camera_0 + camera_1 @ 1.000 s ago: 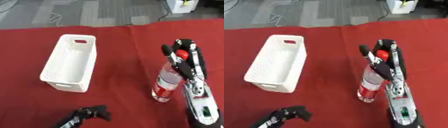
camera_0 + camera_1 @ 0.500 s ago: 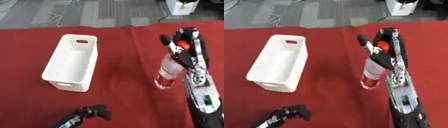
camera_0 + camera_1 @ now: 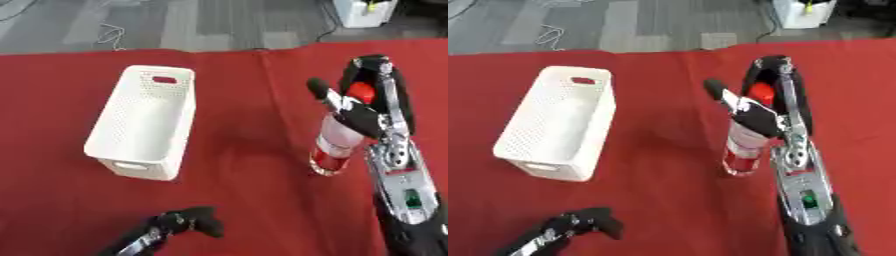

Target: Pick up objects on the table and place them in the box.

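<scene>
My right hand (image 3: pixel 372 107) had its fingers curled round the upper part of the clear plastic bottle with the red cap and red label (image 3: pixel 337 145), which hung upright, apparently just clear of the red tablecloth (image 3: pixel 254 150), well right of the white perforated plastic box (image 3: pixel 144 122). I judged this the carrying step. Next I needed to swing leftward over the box's open top, then release. My left hand (image 3: pixel 188 224) rested low, open and empty.

Matt red cloth (image 3: pixel 262 200), perforated white plastic box (image 3: pixel 144 120), clear plastic bottle (image 3: pixel 337 145).
</scene>
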